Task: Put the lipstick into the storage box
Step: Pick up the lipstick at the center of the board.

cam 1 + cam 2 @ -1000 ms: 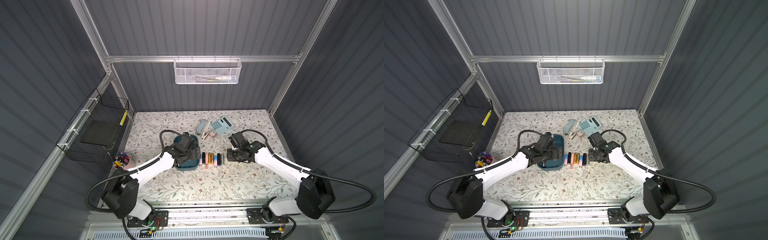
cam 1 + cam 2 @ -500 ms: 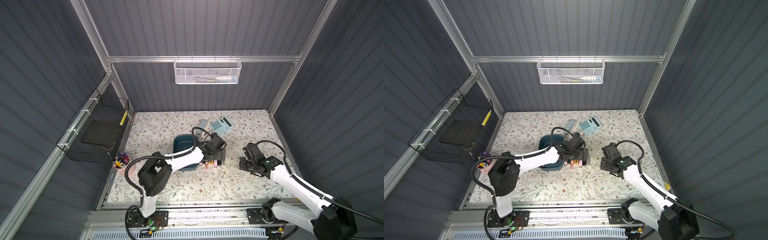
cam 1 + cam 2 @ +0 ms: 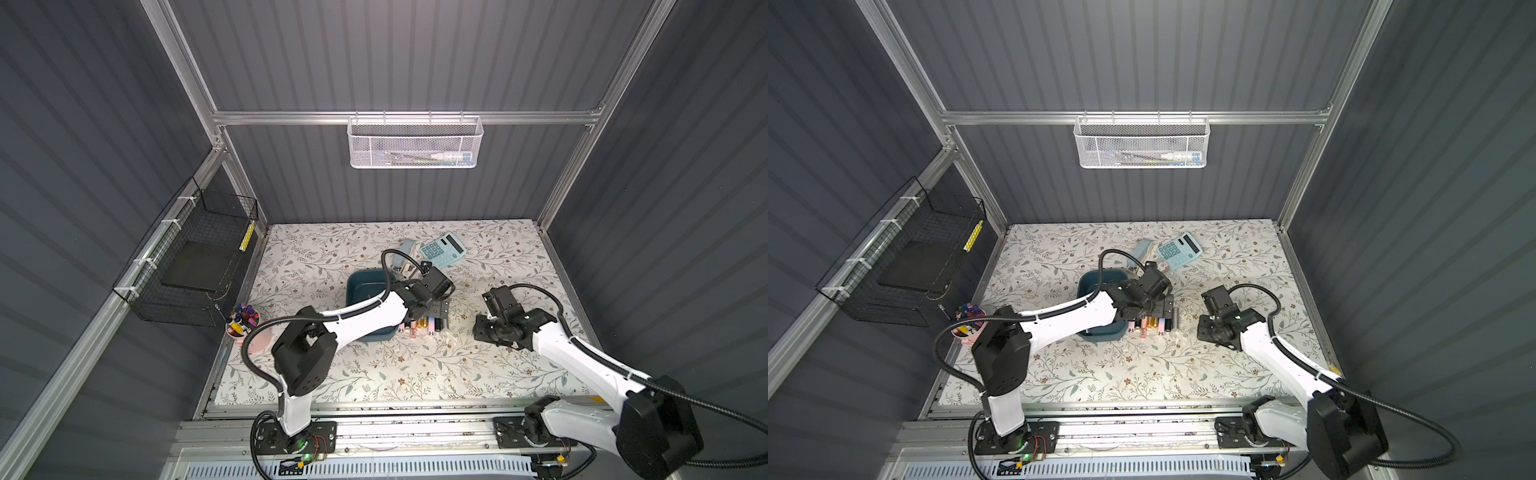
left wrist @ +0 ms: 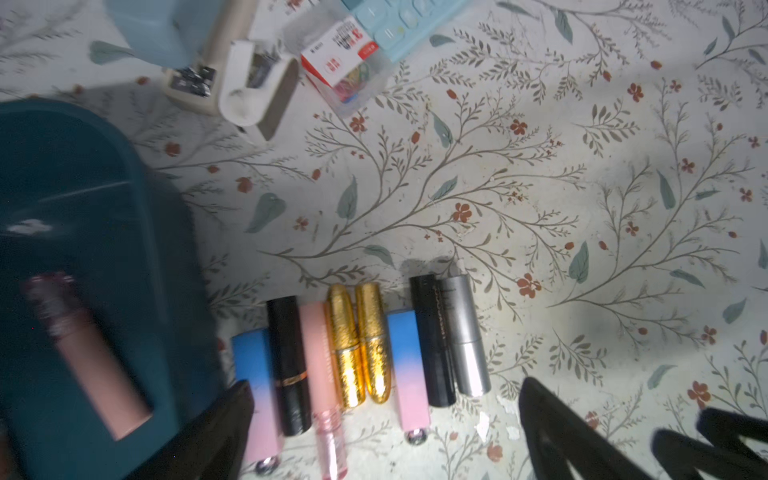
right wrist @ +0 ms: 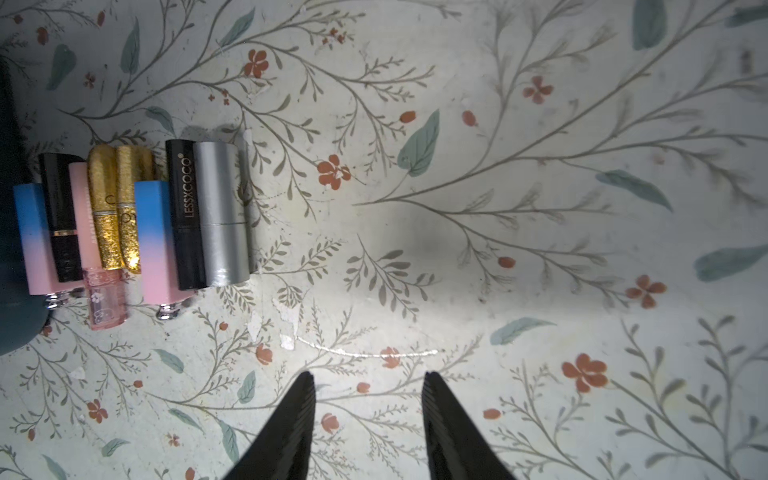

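The teal storage box (image 3: 362,286) (image 3: 1094,282) sits mid-table, and a pink lipstick (image 4: 87,357) lies inside it in the left wrist view. A row of several lipsticks (image 3: 423,325) (image 3: 1152,325) (image 4: 365,345) (image 5: 133,224) lies on the floral mat just right of the box. My left gripper (image 3: 439,308) (image 3: 1166,308) (image 4: 386,384) hovers open over that row, its fingers spanning most of it and holding nothing. My right gripper (image 3: 478,332) (image 3: 1202,330) (image 5: 368,380) is open over bare mat to the right of the row, with nothing between its fingers.
Behind the box are a light-blue calculator (image 3: 441,250), a stapler (image 3: 405,257) and a small box of paper clips (image 4: 345,62). A cup of pens (image 3: 243,324) stands at the left edge. A black wire basket (image 3: 195,266) and a white mesh basket (image 3: 415,143) hang on the walls.
My left gripper swung right, from above the storage box to above the lipstick row. My right gripper drew back to the right, away from the row's end.
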